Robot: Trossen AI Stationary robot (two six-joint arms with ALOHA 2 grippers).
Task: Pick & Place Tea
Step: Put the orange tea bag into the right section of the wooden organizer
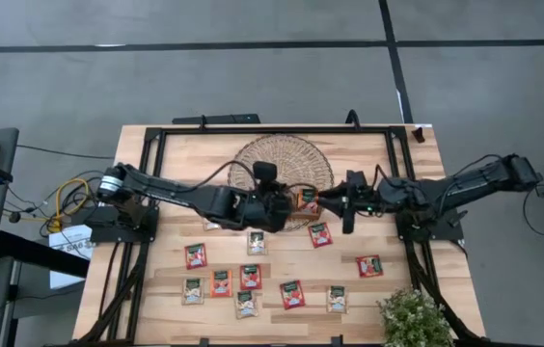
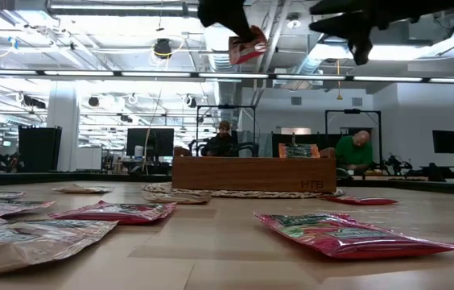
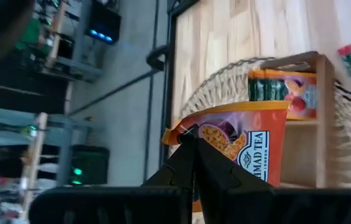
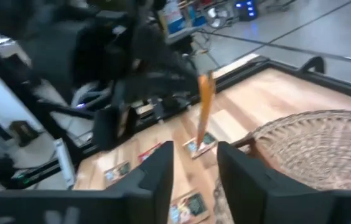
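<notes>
Left gripper (image 3: 191, 146) shut tight on orange tea sachet (image 3: 238, 146), held in air above wooden tray (image 3: 315, 118) on woven mat (image 1: 284, 159). Right gripper (image 4: 194, 165) just beside, fingers apart, holding nothing. Other sachets (image 1: 253, 277) flat on table (image 1: 176, 154) nearer front edge.

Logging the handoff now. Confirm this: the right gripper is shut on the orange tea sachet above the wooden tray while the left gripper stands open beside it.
Wrong on the arms. The left gripper is shut on the orange tea sachet above the wooden tray, as the left wrist view shows; the right gripper stands open beside it.
</notes>
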